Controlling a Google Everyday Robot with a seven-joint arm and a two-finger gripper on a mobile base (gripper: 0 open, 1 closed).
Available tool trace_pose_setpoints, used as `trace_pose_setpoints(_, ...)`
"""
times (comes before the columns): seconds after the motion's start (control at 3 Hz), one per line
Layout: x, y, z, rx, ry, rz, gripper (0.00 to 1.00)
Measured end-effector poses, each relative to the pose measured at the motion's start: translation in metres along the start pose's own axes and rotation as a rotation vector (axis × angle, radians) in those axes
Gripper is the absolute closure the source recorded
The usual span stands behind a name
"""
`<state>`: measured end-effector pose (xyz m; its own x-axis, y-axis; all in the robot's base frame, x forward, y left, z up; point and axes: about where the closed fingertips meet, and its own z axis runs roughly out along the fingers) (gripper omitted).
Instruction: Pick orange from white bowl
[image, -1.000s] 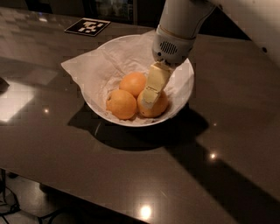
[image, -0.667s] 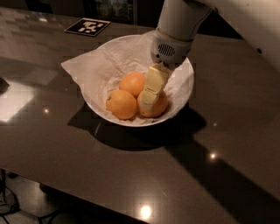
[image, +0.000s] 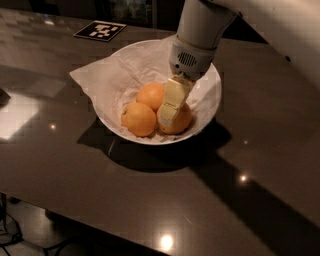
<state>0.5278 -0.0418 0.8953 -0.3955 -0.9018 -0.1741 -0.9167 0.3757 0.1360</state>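
Note:
The white bowl (image: 214, 95) stands on the dark table, lined with crumpled white paper (image: 102, 80). Three oranges lie in it. The orange (image: 183, 123) at the right is partly covered by my gripper (image: 173, 111), which reaches down from the white arm (image: 200, 30) and is open just over it. Two deeper-orange fruits lie beside it, one at the front left (image: 138, 119) and one behind (image: 151, 95).
A black-and-white marker tag (image: 100, 31) lies on the table behind the bowl. The glossy dark tabletop (image: 240, 200) ends at a front edge running low across the view. The floor and cables show at the lower left.

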Motion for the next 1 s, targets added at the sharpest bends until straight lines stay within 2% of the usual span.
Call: trace_pose_setpoints(1.0, 0.004, -0.009, 0.017, -0.046, -0.001, 0.017, 0.22)
